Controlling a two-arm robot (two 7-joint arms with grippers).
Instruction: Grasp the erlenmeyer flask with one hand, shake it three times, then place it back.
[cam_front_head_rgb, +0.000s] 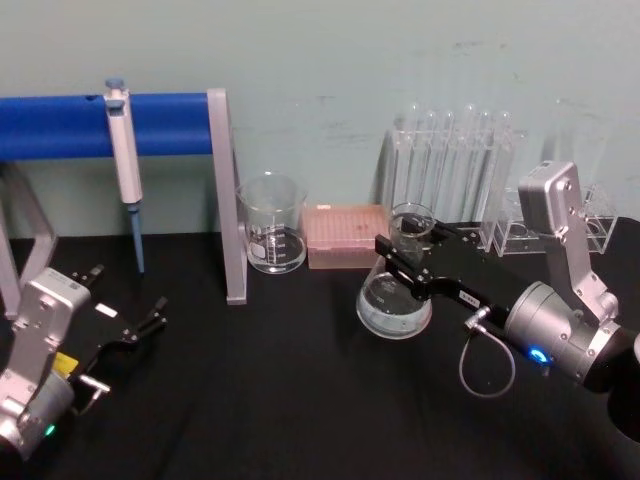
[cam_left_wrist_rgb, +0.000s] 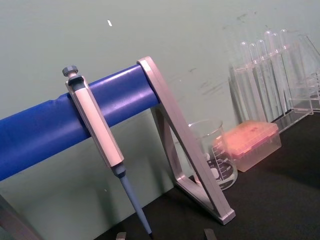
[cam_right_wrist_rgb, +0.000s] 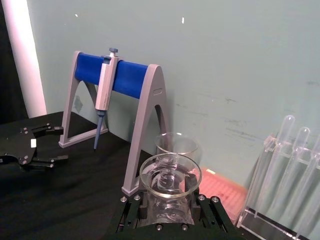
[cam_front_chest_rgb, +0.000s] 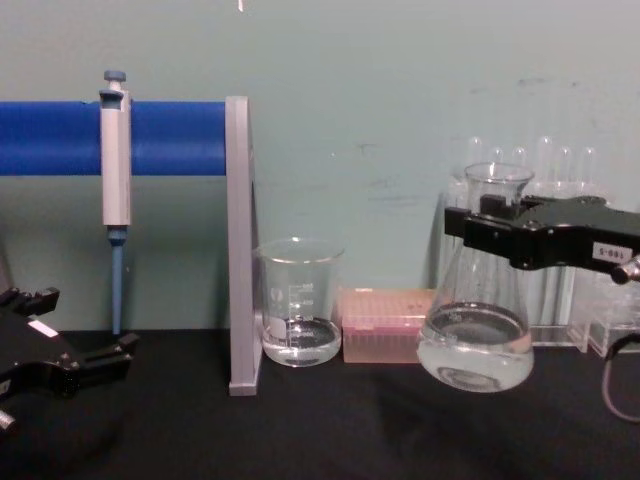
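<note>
Right tool (cam_front_head_rgb: 408, 255) is clenched on the erlenmeyer flask (cam_front_head_rgb: 395, 305), with the jaws across the narrow neck just under the flared rim. The right wrist view looks straight down into the open mouth between the black jaws. The flask is held up right of centre over the black desk (cam_front_head_rgb: 280, 400), in front of the pink tip box (cam_front_head_rgb: 345, 235) and near the test tubes (cam_front_head_rgb: 455, 170). The beaker (cam_front_head_rgb: 272, 225) is off to its left. The base hangs clear of the desk, several centimetres up.

Left tool (cam_front_head_rgb: 130, 292) is parked low at the robot's left with its jaws spread, holding nothing, below the pipette (cam_front_head_rgb: 125, 150) hanging on the blue stand (cam_front_head_rgb: 100, 125).

Handling, as a judgement:
- **Material:** glass, so rigid, smooth and likely slick against the pads. It would break if knocked or set down hard.
- **Weight:** a shallow pool of clear liquid in the wide base puts the weight low. It should hang steady from the neck, but the liquid will slosh and tug when shaken.
- **Grip point:** the neck is the right place to hold. It is narrow enough for the jaws, and the flare above acts as a stop if it slips. The sloped cone wall would squeeze out of a grip.
- **Spill risk:** the liquid sits well below the mouth, so small shakes should not spill.
- **Clearance:** the test tubes and tip box are close behind, so keep the strokes short and away from them.
- **Set-down:** lower it flat on the base, gently.
</note>
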